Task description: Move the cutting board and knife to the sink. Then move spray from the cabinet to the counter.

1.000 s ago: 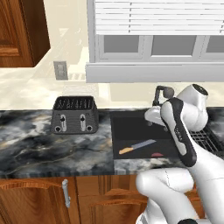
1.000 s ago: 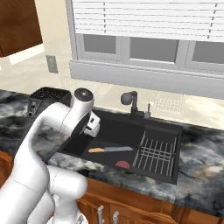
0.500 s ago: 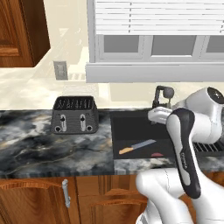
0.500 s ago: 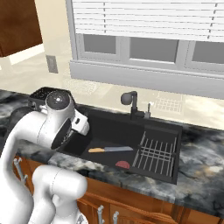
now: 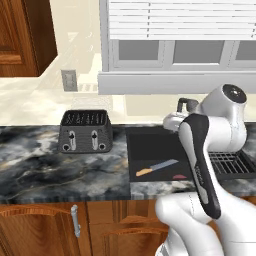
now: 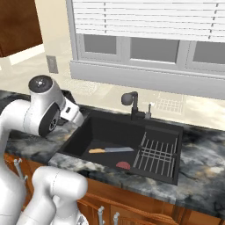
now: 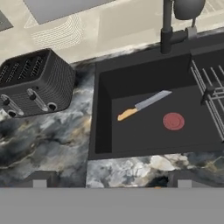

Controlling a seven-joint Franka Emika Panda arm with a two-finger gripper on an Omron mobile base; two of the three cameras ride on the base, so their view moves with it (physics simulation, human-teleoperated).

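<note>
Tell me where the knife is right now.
The knife lies flat on the floor of the sink, left of the red drain in the hand view, with the dish rack in the basin's right part.

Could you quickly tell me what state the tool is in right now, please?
Tool: open and holding nothing, poised above the sink where the knife lies.

A dark sink point(image 7: 103, 131) lies open from above, its floor bare except a knife point(image 7: 143, 105) and red drain point(image 7: 173, 121), hemmed by a wire rack point(image 7: 212, 103) right, faucet point(image 7: 168, 26) behind, toaster point(image 7: 35, 83) left.
</note>
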